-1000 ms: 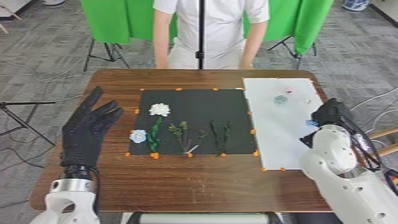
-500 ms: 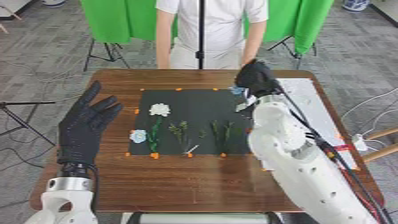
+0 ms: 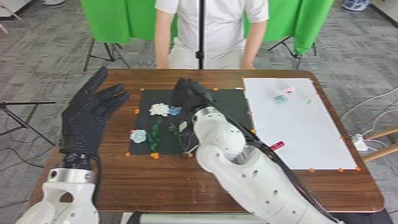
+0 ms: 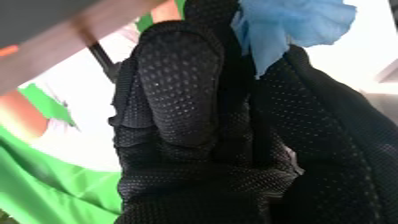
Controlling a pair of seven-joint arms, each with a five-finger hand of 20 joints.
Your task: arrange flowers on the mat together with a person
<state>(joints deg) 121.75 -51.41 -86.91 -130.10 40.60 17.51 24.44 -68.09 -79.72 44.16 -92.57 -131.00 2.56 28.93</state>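
Observation:
Over the upper middle of the black mat (image 3: 147,145) is my right hand (image 3: 191,95), with a blue flower (image 3: 175,110) at its thumb side. In the right wrist view, the fingers and thumb of my right hand (image 4: 191,95) pinch the blue flower (image 4: 298,25). Just left of it in the head view, a white flower (image 3: 160,109) tops a green stem (image 3: 154,135). A light blue flower (image 3: 138,136) lies near the mat's left edge. My left hand (image 3: 84,120) is held left of the mat, its fingers extended and holding nothing. My right arm hides part of the mat and its stems.
On the right lies a white sheet (image 3: 293,125) with a pink flower (image 3: 289,90) and a pale teal flower (image 3: 281,99) near its far end. A red object (image 3: 277,145) is beside my right forearm. A person stands at the table's far side, arms down.
My right hand has swung left from the white sheet to above the black mat, carrying the blue flower. My left hand has shifted slightly forward. The person has stayed in place.

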